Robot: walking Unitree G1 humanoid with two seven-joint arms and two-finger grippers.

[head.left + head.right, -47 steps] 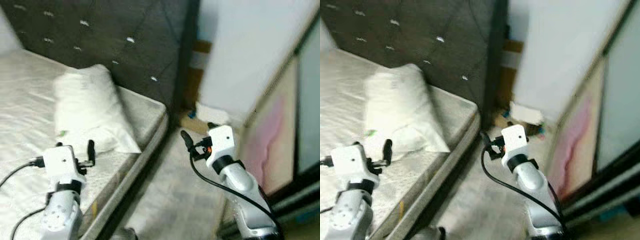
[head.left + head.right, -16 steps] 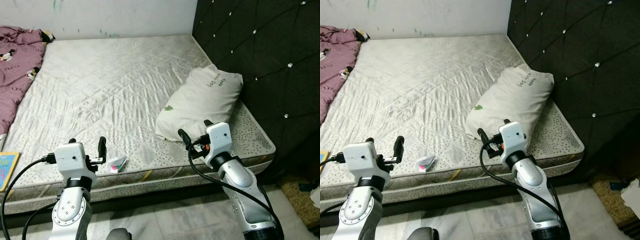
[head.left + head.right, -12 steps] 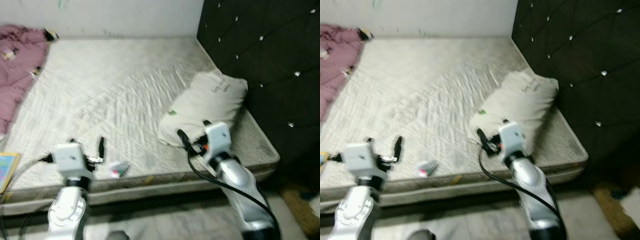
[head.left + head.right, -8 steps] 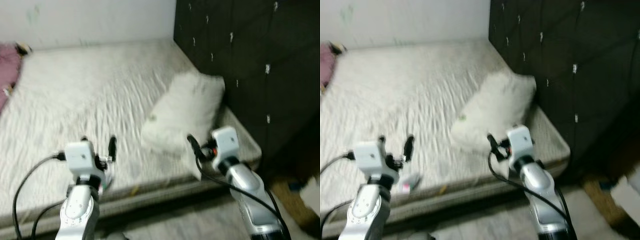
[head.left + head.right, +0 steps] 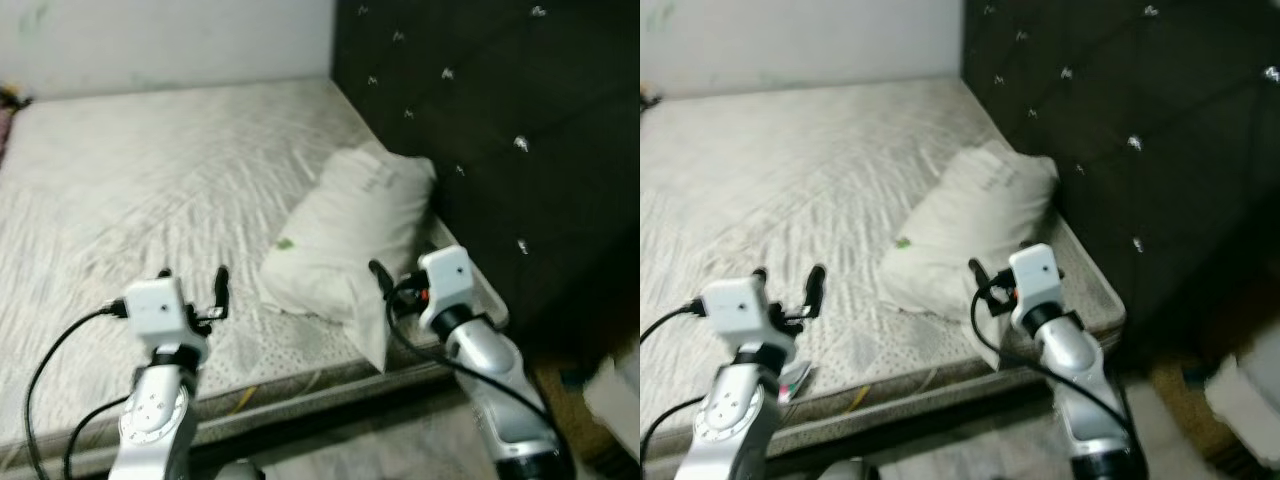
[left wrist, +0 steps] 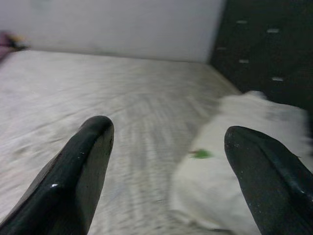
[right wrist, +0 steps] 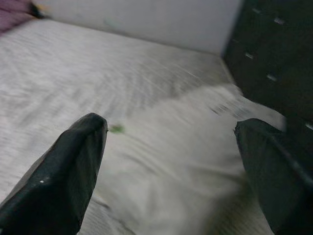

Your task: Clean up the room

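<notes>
A white pillow (image 5: 345,235) with a small green mark lies on the bare quilted mattress (image 5: 150,190), against the dark tufted headboard (image 5: 480,120). A small pink and green wrapper (image 5: 794,379) lies near the mattress's front edge, just beside my left arm. My left gripper (image 5: 192,276) hovers open over the front of the mattress, left of the pillow; its fingers (image 6: 80,166) hold nothing. My right gripper (image 5: 392,272) is open at the pillow's near corner, and the pillow (image 7: 181,147) lies between and beyond its spread fingers (image 7: 63,171), not gripped.
A yellow scrap (image 5: 858,397) sticks out at the mattress's front edge. The floor runs along the bed's near side. Something white (image 5: 1240,395) lies on the floor at the far right, below the headboard. A pale wall (image 5: 160,40) backs the bed.
The whole picture has swung right: the purple blanket has almost left the frame, the book is out of it and the headboard takes more of it. Both arms keep the same pose, grippers open.
</notes>
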